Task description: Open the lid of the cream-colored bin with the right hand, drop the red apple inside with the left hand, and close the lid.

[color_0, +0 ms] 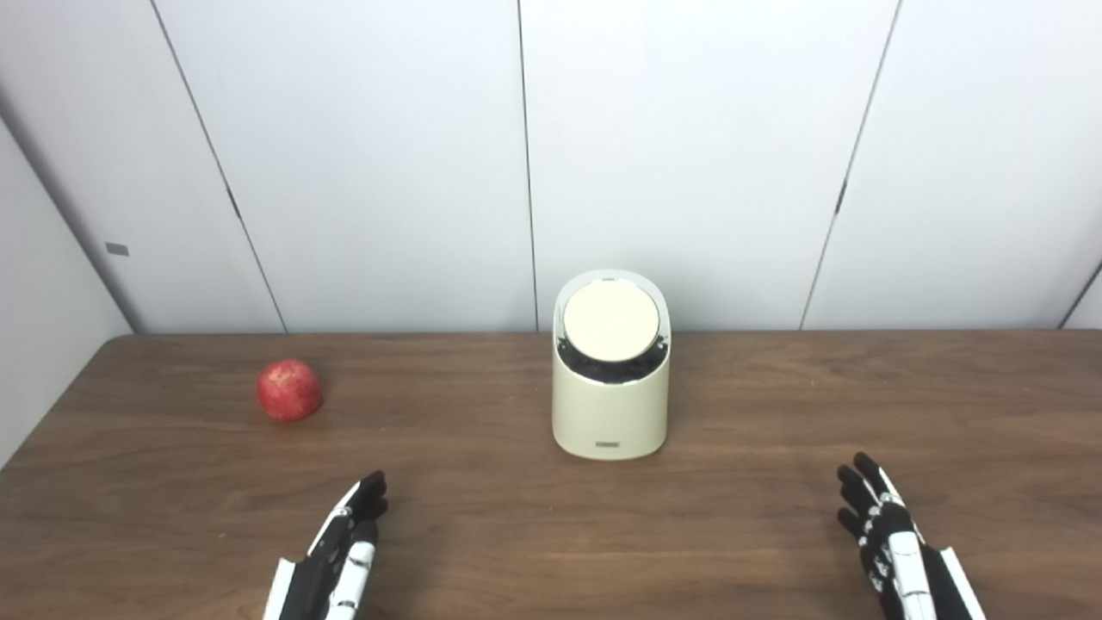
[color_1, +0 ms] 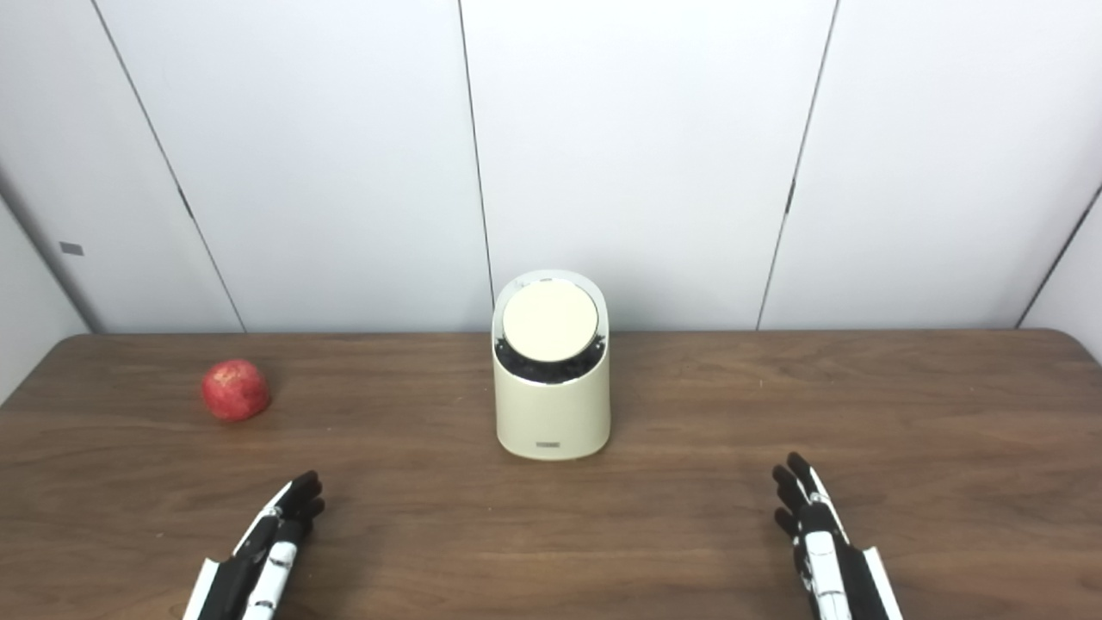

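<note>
The cream-colored bin [color_0: 610,413] stands upright at the middle of the wooden table [color_0: 758,405]. Its round lid [color_0: 611,320] is tilted up toward me, with a dark gap showing under the lid's lower edge. A red apple [color_0: 288,389] rests on the table far to the bin's left. My left hand [color_0: 340,555] lies low near the front edge, below and right of the apple, open and holding nothing. My right hand [color_0: 891,542] sits at the front right, well clear of the bin, also open with fingers extended.
White wall panels [color_0: 689,155] rise directly behind the table's far edge. The table's left edge runs diagonally close to the apple. Bare wood lies between both hands and the bin.
</note>
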`<state>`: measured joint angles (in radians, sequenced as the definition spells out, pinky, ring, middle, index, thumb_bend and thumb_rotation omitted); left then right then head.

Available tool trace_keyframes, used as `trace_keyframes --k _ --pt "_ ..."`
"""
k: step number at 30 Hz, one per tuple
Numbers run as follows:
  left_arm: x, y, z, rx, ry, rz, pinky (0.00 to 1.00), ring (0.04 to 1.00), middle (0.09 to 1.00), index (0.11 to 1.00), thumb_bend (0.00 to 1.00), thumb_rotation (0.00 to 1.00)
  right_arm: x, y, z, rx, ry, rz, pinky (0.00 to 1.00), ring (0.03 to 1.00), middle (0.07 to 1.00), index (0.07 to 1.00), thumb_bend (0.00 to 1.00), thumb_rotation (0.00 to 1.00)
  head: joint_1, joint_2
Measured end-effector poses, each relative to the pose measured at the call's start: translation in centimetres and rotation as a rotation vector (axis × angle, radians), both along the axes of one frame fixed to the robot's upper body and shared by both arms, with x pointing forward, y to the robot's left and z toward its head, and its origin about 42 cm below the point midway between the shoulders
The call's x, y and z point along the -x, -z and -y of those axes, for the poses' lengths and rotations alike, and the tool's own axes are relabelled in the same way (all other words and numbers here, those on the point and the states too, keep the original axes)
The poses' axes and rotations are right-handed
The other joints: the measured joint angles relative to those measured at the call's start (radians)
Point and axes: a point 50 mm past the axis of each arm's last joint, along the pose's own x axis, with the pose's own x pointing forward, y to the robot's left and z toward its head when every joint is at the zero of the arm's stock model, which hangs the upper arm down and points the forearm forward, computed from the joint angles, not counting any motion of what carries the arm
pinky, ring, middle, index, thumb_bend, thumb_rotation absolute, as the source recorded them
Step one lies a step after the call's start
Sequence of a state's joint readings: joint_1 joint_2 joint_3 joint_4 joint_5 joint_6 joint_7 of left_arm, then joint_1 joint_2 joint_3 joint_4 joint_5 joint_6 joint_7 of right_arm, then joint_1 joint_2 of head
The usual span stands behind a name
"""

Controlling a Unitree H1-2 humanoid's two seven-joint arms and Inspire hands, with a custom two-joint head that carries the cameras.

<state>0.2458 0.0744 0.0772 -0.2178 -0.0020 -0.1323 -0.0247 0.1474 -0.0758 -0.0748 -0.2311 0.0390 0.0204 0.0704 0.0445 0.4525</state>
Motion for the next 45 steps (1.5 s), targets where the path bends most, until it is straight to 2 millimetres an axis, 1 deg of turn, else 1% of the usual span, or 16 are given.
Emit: trace_keyframes --k 3,11,16,18,21,24,27,28,30,32,33,34,38,40,41,45 --pt "0.0 0.0 0.0 0.001 -0.001 0.000 0.96 0.914 0.922 0.925 0.30 0.77 0.0 0.0 0.0 -0.002 0.001 0.000 0.94 0.966 0.940 0.961 0.46 1.00 -0.009 0.002" --pt "0.0 0.0 -0.1 0.004 0.000 0.000 0.94 0.923 0.930 0.931 0.31 0.79 0.0 -0.1 -0.1 -0.003 -0.001 -0.001 0.94 0.963 0.937 0.964 0.50 1.00 -0.009 0.006" --pt "0.0 0.0 -0.1 0.004 0.000 0.000 0.97 0.925 0.929 0.930 0.32 0.79 0.0 -0.1 -0.1 -0.004 -0.002 -0.001 0.93 0.957 0.933 0.963 0.51 1.00 -0.014 0.003" --pt "0.0 0.0 -0.1 0.004 0.000 0.000 0.96 0.925 0.929 0.934 0.30 0.80 0.0 -0.1 -0.1 0.001 -0.002 -0.001 0.89 0.947 0.931 0.965 0.53 0.92 -0.020 -0.001" --pt "0.0 0.1 -0.1 0.004 -0.001 -0.001 0.95 0.926 0.932 0.934 0.30 0.80 -0.1 -0.1 -0.2 0.022 -0.001 0.000 0.89 0.950 0.933 0.966 0.56 0.81 -0.028 -0.003" --pt "-0.1 0.1 -0.1 0.004 0.000 -0.001 0.94 0.922 0.931 0.934 0.30 0.79 -0.2 -0.3 -0.3 0.052 -0.004 0.002 0.81 0.932 0.926 0.964 0.57 0.72 -0.037 -0.009" --pt "-0.1 0.2 -0.1 0.005 -0.001 -0.003 0.95 0.924 0.931 0.937 0.29 0.78 -0.7 -0.7 -0.4 0.101 -0.003 0.006 0.76 0.911 0.908 0.946 0.59 0.65 -0.048 -0.012" --pt "-0.1 0.2 -0.1 0.005 -0.001 -0.004 0.96 0.926 0.932 0.938 0.29 0.78 -0.9 -0.8 -0.4 0.123 -0.003 0.005 0.76 0.908 0.906 0.944 0.59 0.62 -0.052 -0.014" --pt "-0.1 0.3 -0.1 0.005 -0.002 -0.006 0.96 0.929 0.934 0.942 0.29 0.79 -1.4 -1.3 -0.3 0.163 -0.005 0.003 0.78 0.904 0.904 0.938 0.64 0.60 -0.055 -0.015" --pt "-0.2 0.4 -0.1 0.005 -0.002 -0.009 0.95 0.929 0.936 0.942 0.29 0.80 -2.1 -1.8 -0.3 0.194 -0.011 0.021 0.84 0.910 0.909 0.942 0.67 0.58 -0.057 -0.015" --pt "-0.2 0.4 -0.1 0.006 -0.002 -0.009 0.96 0.931 0.937 0.942 0.29 0.80 -2.6 -2.3 -0.3 0.204 -0.012 0.036 0.88 0.917 0.912 0.950 0.69 0.55 -0.057 -0.015" --pt "-0.2 0.4 -0.1 0.006 -0.002 -0.010 0.95 0.930 0.936 0.941 0.29 0.80 -3.1 -2.6 -0.3 0.208 -0.011 0.050 0.89 0.919 0.913 0.954 0.70 0.53 -0.055 -0.017" --pt "-0.3 0.5 -0.1 0.006 0.000 -0.007 0.95 0.925 0.934 0.942 0.29 0.80 -4.9 -4.2 -0.5 0.220 -0.005 0.108 0.90 0.908 0.916 0.955 0.78 0.47 -0.058 -0.017" --pt "-0.3 0.5 -0.1 0.006 0.001 -0.007 0.96 0.928 0.936 0.943 0.29 0.80 -5.8 -4.6 -0.6 0.230 0.000 0.121 0.87 0.900 0.909 0.950 0.85 0.49 -0.061 -0.015" --pt "-0.3 0.5 -0.1 0.006 0.001 -0.007 0.97 0.930 0.937 0.944 0.29 0.80 -6.2 -4.8 -0.7 0.239 0.001 0.130 0.86 0.897 0.907 0.947 0.87 0.50 -0.061 -0.015" --pt "-0.3 0.5 -0.1 0.007 0.001 -0.006 0.98 0.934 0.939 0.944 0.29 0.80 -7.9 -5.3 -0.8 0.262 0.002 0.147 0.87 0.898 0.907 0.937 0.92 0.47 -0.061 -0.014"
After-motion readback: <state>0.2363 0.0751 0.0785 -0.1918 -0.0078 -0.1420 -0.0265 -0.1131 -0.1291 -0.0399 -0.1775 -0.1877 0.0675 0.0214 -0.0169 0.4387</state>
